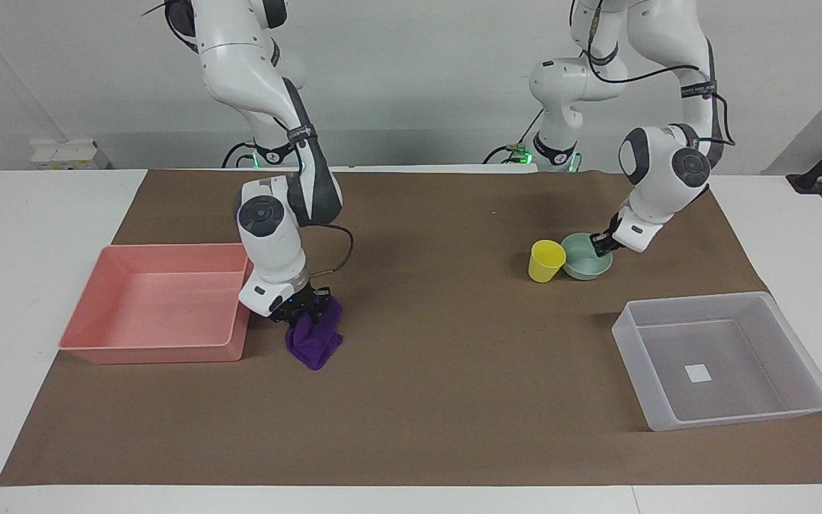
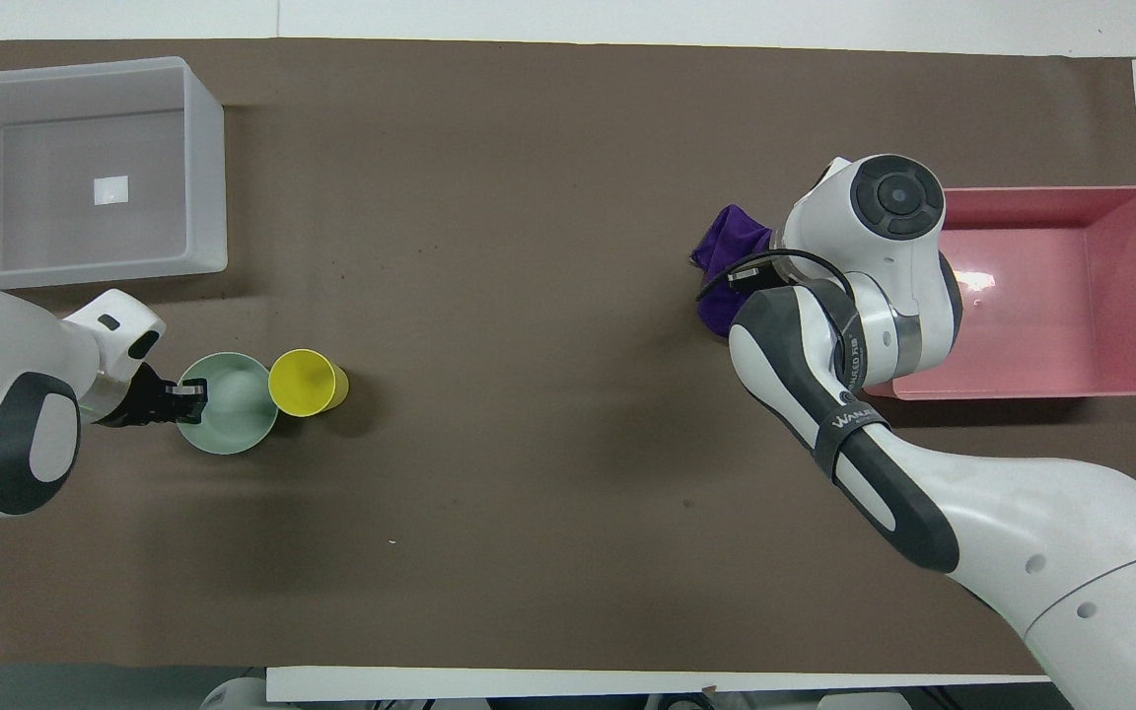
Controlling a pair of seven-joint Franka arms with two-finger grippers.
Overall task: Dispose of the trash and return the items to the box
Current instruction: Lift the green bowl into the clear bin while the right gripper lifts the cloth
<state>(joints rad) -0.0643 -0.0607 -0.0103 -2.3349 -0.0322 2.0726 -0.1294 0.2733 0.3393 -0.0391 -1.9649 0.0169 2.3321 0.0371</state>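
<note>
Purple rag [image 1: 315, 334] lies on the brown mat [image 1: 425, 371], just beside the pink bin [image 1: 158, 303] at the bin's corner toward the desk middle. Its long axis runs roughly toward/away from the robots, and the narrower tip points away from them. In the overhead view only the rag's outer part [image 2: 726, 258] shows; the rest is under the arm.

Right tool [image 1: 304, 305] is down on the rag's robot-side end, fingers buried in the folds. The wrist hides the fingertips, so can't tell for sure whether it's clenched on cloth. The rag is bunched up there.

Yellow cup [image 1: 546, 260] stands upright, mouth up, toward the left arm's end of the desk. Mint bowl [image 1: 586, 257] sits right beside it, rims touching or nearly so; the bowl is on the side nearer the desk end.

Left tool [image 1: 602, 243] is at the bowl's rim on the side away from the cup. In the overhead view one finger [image 2: 187, 390] sits just inside the rim, so the tool straddles the wall; whether it is pinching yet can't be made out.

Clear box [image 1: 725, 360] is near the left arm's end of the desk, farther from the robots than cup and bowl, well apart from both. White square [image 1: 697, 373] is on its bottom.
</note>
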